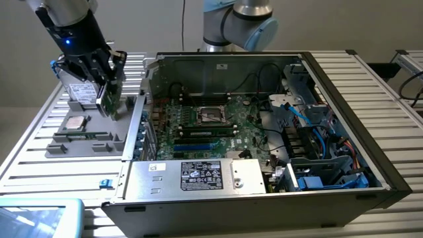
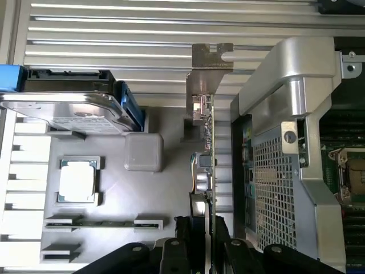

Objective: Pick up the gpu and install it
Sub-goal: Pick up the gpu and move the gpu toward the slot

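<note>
Wrist view: the gpu (image 2: 206,154) shows edge-on, its silver bracket (image 2: 210,60) at the far end, and the gripper (image 2: 199,231) is clenched on the near end with a finger on each face. In the exterior view the card (image 1: 110,99) hangs upright under the claw (image 1: 99,77), over the side of the grey parts tray (image 1: 99,136) nearest the computer case (image 1: 350,114), just beside the hard drive (image 1: 80,91). I can't tell whether it has fully cleared its holder.

The pick-up looks done or nearly so (the install isn't started). As I judge it, seating calls for carrying the card over the case wall and lining its edge up with an expansion slot (image 1: 198,147) on the motherboard (image 1: 248,131), bracket toward the rear panel (image 2: 274,200).
</note>
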`<state>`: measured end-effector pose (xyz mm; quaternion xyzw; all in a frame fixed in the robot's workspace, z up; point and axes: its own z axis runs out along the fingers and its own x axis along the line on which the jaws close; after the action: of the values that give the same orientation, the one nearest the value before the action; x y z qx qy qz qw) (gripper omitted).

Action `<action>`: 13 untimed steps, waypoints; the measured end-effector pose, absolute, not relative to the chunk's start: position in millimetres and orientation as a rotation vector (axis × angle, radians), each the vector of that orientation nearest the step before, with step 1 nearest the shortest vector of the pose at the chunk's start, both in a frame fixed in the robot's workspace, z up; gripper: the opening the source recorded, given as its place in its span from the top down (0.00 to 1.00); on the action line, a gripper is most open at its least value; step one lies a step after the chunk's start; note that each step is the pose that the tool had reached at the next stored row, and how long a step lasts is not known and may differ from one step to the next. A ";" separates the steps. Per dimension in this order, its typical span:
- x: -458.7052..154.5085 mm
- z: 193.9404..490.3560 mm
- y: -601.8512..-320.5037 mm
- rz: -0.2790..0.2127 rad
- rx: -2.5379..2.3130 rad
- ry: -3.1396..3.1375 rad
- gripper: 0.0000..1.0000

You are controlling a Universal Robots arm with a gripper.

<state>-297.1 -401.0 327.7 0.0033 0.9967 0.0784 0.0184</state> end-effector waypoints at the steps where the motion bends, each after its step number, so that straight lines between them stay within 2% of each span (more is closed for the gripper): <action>1: -297.2 332.3 -401.5 0.243 0.010 3.095 0.72; 13: -291.1 386.9 -405.5 0.243 0.012 3.096 0.72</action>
<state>-291.1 -405.5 386.9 0.0040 0.9968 0.0783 0.0178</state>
